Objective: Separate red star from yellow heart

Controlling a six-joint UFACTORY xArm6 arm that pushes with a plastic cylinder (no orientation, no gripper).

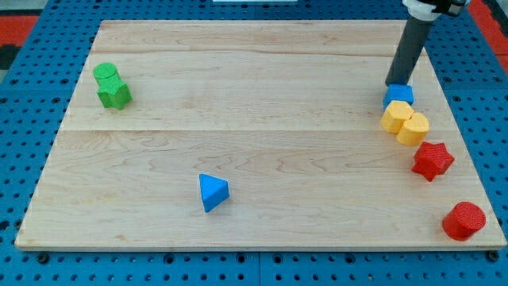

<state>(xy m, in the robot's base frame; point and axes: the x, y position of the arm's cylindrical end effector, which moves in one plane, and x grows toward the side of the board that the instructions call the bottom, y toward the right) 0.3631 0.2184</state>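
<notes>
My tip [395,84] rests at the view's right, touching the top edge of a blue block [401,94]; being a plain rod, it grips nothing. Just below the blue block sit two yellow blocks pressed together: a yellow block [394,116] and what looks like the yellow heart [413,128]. The red star [432,160] lies just below and right of the heart, close beside it, well below my tip. A red round block [463,220] sits near the wooden board's [254,159] lower right corner
</notes>
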